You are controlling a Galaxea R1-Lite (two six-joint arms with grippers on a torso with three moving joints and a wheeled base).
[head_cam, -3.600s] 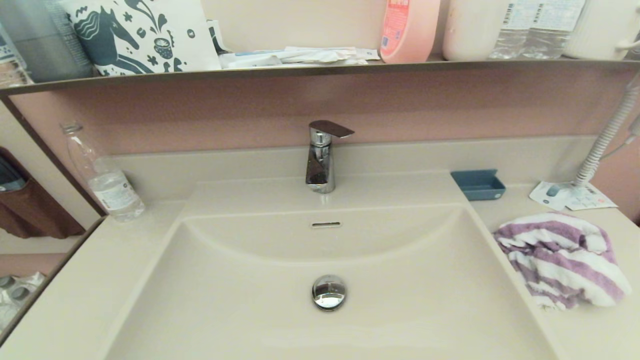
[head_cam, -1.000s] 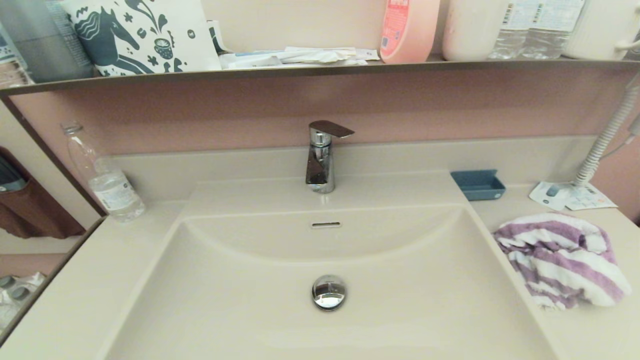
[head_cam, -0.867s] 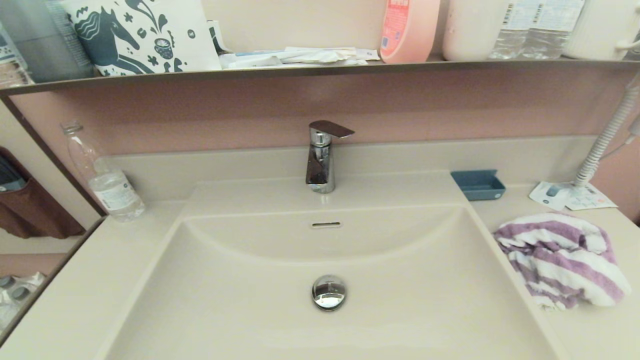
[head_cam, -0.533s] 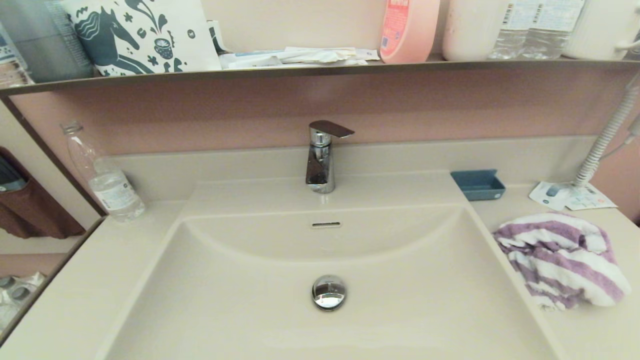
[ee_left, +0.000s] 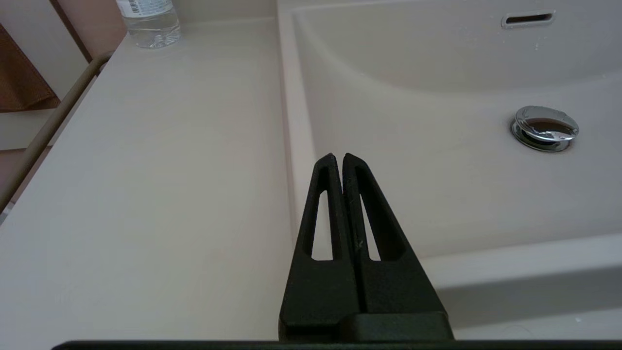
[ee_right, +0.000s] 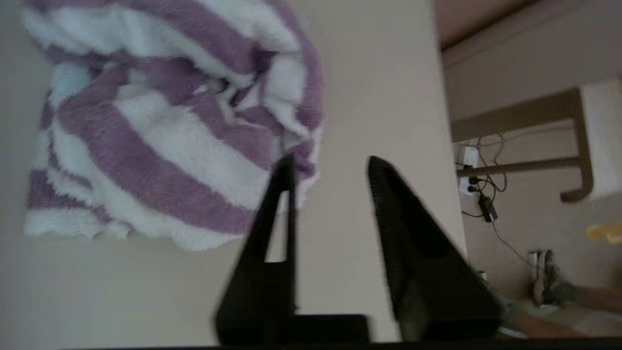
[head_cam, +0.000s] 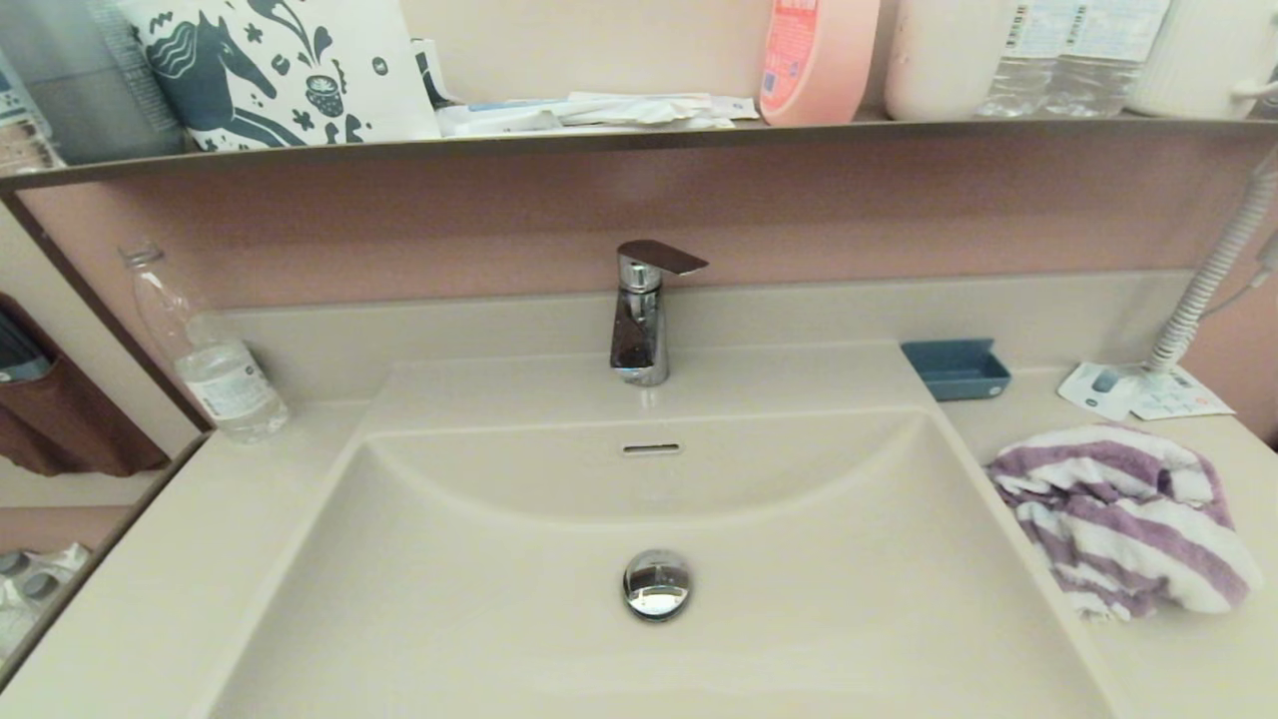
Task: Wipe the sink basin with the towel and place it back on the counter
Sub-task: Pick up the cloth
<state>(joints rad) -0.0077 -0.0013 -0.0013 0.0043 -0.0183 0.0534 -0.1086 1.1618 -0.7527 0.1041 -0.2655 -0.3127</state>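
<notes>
The right gripper [ee_right: 330,163] hangs above the counter [ee_right: 379,73] with its two fingers spread apart and holding nothing; one finger overlaps the near edge of the towel [ee_right: 170,126] in the right wrist view, though contact cannot be confirmed. The left gripper [ee_left: 337,156] is pressed closed and empty, poised over the basin's left rim, apparently idle. Neither arm appears in the head view. The towel [head_cam: 1123,519] lies crumpled on the counter [head_cam: 1178,659] to the right of the sink basin [head_cam: 499,599], its left fringe just beside the basin edge. The basin shows no cloth in it, and the chrome drain plug [head_cam: 657,584] sits bare. Judgement: the task appears to be at its start; grasping, wiping and returning the towel all remain. Room for movement is good over the basin, which is wide and unobstructed. Constraints are the faucet [head_cam: 639,320] at the back centre, the blue soap dish [head_cam: 956,367] behind the towel, a coiled hose [head_cam: 1213,270] at far right, and a water bottle [head_cam: 205,350] at far left.
</notes>
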